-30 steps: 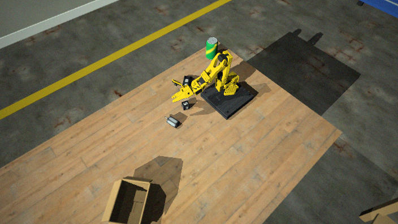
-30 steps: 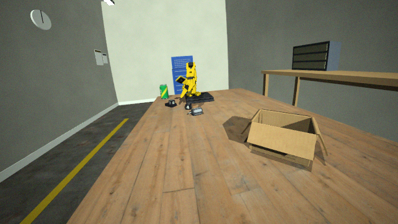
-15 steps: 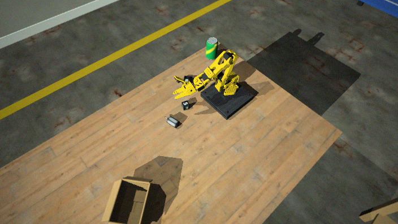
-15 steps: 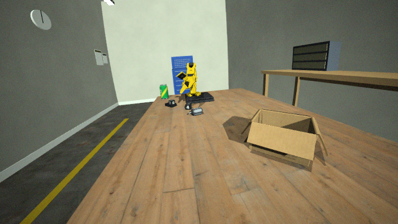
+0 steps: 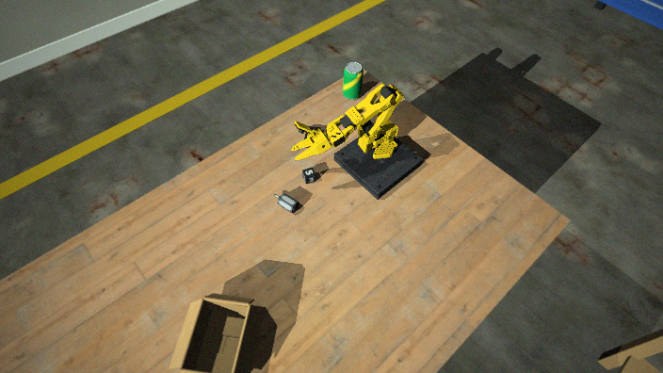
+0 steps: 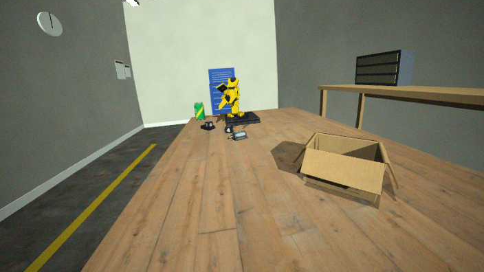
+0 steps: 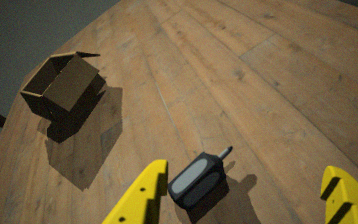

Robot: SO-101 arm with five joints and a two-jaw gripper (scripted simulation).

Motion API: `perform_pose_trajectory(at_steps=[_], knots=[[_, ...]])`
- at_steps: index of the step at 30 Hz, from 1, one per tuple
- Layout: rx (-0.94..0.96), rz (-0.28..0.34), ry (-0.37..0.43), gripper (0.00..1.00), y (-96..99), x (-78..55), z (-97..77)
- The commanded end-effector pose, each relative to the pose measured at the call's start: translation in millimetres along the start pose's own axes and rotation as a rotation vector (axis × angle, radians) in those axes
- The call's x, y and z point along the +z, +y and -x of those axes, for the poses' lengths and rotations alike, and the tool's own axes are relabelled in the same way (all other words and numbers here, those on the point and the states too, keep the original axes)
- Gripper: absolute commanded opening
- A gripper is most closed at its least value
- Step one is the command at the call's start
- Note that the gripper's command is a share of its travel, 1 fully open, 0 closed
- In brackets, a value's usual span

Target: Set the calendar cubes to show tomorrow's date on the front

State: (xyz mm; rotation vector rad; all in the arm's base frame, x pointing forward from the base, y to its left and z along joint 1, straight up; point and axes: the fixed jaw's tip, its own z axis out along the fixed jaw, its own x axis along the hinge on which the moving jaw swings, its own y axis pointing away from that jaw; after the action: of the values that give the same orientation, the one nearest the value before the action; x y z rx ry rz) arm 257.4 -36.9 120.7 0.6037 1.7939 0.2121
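Gripper (image 5: 295, 140) (image 7: 245, 192): its fingers are apart, with nothing between them, raised above the table.
Loose cube (image 5: 309, 174) (image 6: 228, 129): it lies on the wooden table (image 5: 342, 251) (image 6: 221, 190) (image 7: 200, 90), near the black base (image 5: 379, 187) (image 6: 255, 121); in the top view one face shows 5.
Calendar tray (image 6: 207, 128): it stands left of this cube in the exterior view, bearing the other cube.
Grey-black object (image 5: 287, 202) (image 6: 238, 134) (image 7: 197, 180): it lies near the loose cube.

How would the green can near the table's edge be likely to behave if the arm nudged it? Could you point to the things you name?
The green can (image 5: 351, 81) (image 6: 199, 110) stands upright and is taller than wide, so a high push would probably tip it. Its round side suggests it might then roll.
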Motion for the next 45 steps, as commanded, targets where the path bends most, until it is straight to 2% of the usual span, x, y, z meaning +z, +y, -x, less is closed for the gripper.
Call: perform_pose_trajectory(at_steps=[1, 9, 13, 18, 20, 21, 26, 30, 35, 37, 38, 45], knots=[[-0.104, -0.077, 0.244, 0.35, 2.1, -18.8, -3.5], [-0.136, -0.097, 0.292, 0.35, -0.6, -16.8, -8.7], [-0.144, -0.115, 0.334, 0.35, -7.7, -12.5, -22.3], [-0.15, -0.14, 0.392, 0.35, -21.7, -7.4, -49.1], [-0.15, -0.14, 0.392, 0.35, -21.7, -7.4, -49.1], [-0.161, -0.159, 0.441, 0.35, -24.7, -6.9, -54.9], [-0.179, -0.209, 0.568, 0.35, -38.2, -7.1, -80.6], [-0.194, -0.248, 0.675, 0.35, -44.4, -8.6, -92.4], [-0.211, -0.284, 0.78, 0.35, -46.1, -9.1, -95.7], [-0.211, -0.284, 0.78, 0.35, -46.1, -9.1, -95.7], [-0.22, -0.299, 0.83, 0.35, -46.1, -9.1, -95.7], [-0.239, -0.326, 0.927, 0.35, -46.1, -9.1, -95.7]])
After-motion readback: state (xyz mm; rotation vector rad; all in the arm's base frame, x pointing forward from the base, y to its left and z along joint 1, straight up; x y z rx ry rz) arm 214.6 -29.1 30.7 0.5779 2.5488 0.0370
